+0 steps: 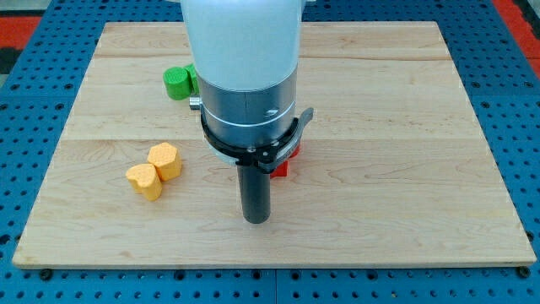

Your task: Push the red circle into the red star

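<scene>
A: Near the middle of the bench's front edge, your tip (pixel 256 219) rests on the wood, on the near side of the arm's body. There is no hand on this rig to open or close, only the rod, and it has hold of nothing.

B: Where are the red pieces?

A: You can see parts of two red blocks (pixel 281 166) just right of the rod and a little farther back, mostly hidden by the arm. I cannot tell which is the circle and which the star, nor whether the two already touch.

B: And the others?

A: Two yellow blocks (pixel 154 171) sit touching at the left, and a green block (pixel 179 82) lies at the back left. Both are well apart from the tip, so you can likely leave them alone.
</scene>
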### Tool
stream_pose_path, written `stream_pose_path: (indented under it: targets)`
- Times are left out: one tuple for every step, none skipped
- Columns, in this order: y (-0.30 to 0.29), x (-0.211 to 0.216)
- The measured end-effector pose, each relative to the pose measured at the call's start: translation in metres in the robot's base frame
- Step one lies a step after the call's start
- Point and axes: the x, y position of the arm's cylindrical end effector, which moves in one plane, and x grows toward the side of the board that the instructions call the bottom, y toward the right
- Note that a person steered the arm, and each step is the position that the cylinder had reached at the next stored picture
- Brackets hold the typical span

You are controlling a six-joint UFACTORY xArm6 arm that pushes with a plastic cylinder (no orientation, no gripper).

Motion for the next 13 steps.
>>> stream_pose_path:
  targets:
    - [0.002,0.000]
    - [0.027,-0.009]
    - [0.008,-0.035]
    - [-0.018,-0.041]
    - [-0.013,-0.059]
    - [-0.013,-0.052]
    - [0.004,-0.007]
    - [0.076,-0.017]
    - [0.082,-0.038]
    - [0.111,-0.084]
    - [0.119,-0.130]
    - [0.073,-0.110]
    - [0.023,-0.077]
